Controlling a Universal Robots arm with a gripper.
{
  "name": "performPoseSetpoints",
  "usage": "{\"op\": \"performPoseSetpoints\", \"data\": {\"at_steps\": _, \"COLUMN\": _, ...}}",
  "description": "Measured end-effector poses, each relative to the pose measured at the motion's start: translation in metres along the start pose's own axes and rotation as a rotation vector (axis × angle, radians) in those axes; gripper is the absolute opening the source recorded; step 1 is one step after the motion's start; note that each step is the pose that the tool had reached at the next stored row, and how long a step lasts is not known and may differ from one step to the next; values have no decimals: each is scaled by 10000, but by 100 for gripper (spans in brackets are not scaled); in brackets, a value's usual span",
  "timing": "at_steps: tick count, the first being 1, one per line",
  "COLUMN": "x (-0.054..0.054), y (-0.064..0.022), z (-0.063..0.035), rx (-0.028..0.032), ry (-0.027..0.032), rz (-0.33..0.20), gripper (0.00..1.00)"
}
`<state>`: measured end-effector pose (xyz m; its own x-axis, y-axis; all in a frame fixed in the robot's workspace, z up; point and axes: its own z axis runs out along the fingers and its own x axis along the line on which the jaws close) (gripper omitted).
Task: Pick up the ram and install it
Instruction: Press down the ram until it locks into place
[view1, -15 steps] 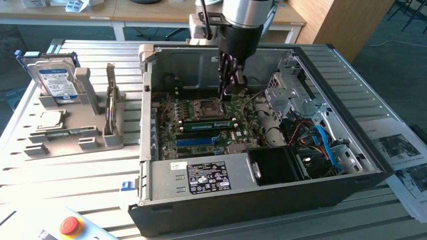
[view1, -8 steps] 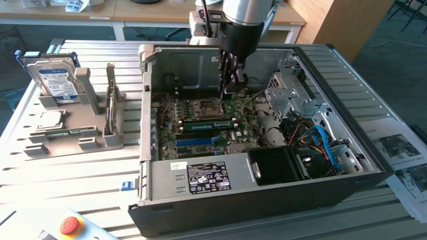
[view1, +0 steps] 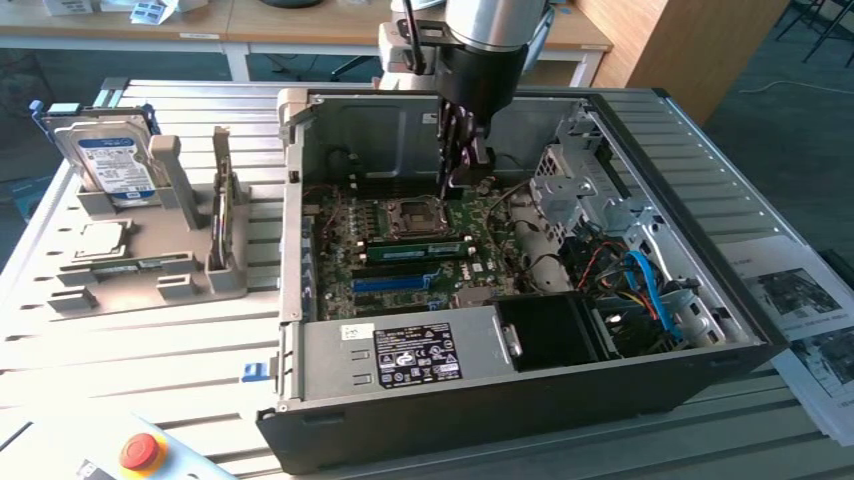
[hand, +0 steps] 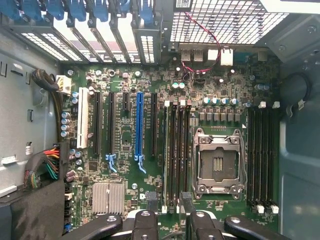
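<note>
The ram (view1: 416, 250) looks seated in its slot, at six o'clock of the processor socket (view1: 407, 213). The hand (view1: 463, 178) hangs spread and empty above the board, so little seems left.

Workshop corner, bright glare on the slats.
Ribbed grey metal table (view1: 147, 340); pale wooden desks with white legs (view1: 267, 30) behind; light-brown wooden cabinet side (view1: 667, 50), exterior view's right; dark grey-blue carpet floor (view1: 787, 110).
</note>
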<state>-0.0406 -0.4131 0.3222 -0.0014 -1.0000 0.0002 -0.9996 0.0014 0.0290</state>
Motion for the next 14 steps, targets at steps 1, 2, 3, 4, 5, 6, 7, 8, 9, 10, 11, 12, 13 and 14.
{"op": "performPoseSetpoints", "data": {"at_steps": 1, "x": 0, "y": 0, "z": 0, "rx": 0, "ry": 0, "rz": 0, "gripper": 31}}
{"op": "performPoseSetpoints", "data": {"at_steps": 2, "x": 0, "y": 0, "z": 0, "rx": 0, "ry": 0, "rz": 0, "gripper": 31}}
{"op": "performPoseSetpoints", "data": {"at_steps": 3, "x": 0, "y": 0, "z": 0, "rx": -1, "ry": 0, "rz": 0, "gripper": 30}}
{"op": "performPoseSetpoints", "data": {"at_steps": 4, "x": 0, "y": 0, "z": 0, "rx": -1, "ry": 0, "rz": 0, "gripper": 23}}
{"op": "performPoseSetpoints", "data": {"at_steps": 5, "x": 0, "y": 0, "z": 0, "rx": 0, "ry": 0, "rz": 0, "gripper": 23}}
{"op": "performPoseSetpoints", "data": {"at_steps": 6, "x": 0, "y": 0, "z": 0, "rx": 0, "ry": 0, "rz": 0, "gripper": 17}}
{"op": "performPoseSetpoints", "data": {"at_steps": 7, "x": 0, "y": 0, "z": 0, "rx": 0, "ry": 0, "rz": 0, "gripper": 11}}
{"op": "performPoseSetpoints", "data": {"at_steps": 8, "x": 0, "y": 0, "z": 0, "rx": 0, "ry": 0, "rz": 0, "gripper": 11}}
{"op": "performPoseSetpoints", "data": {"at_steps": 9, "x": 0, "y": 0, "z": 0, "rx": 0, "ry": 0, "rz": 0, "gripper": 11}}
{"op": "performPoseSetpoints", "data": {"at_steps": 10, "x": 0, "y": 0, "z": 0, "rx": 0, "ry": 0, "rz": 0, "gripper": 11}}
{"op": "performPoseSetpoints", "data": {"at_steps": 11, "x": 0, "y": 0, "z": 0, "rx": 0, "ry": 0, "rz": 0, "gripper": 11}}
{"op": "performPoseSetpoints", "data": {"at_steps": 12, "x": 0, "y": 0, "z": 0, "rx": 0, "ry": 0, "rz": 0, "gripper": 11}}
{"op": "performPoseSetpoints", "data": {"at_steps": 13, "x": 0, "y": 0, "z": 0, "rx": 0, "ry": 0, "rz": 0, "gripper": 11}}
{"op": "performPoseSetpoints", "data": {"at_steps": 14, "x": 0, "y": 0, "z": 0, "rx": 0, "ry": 0, "rz": 0, "gripper": 11}}
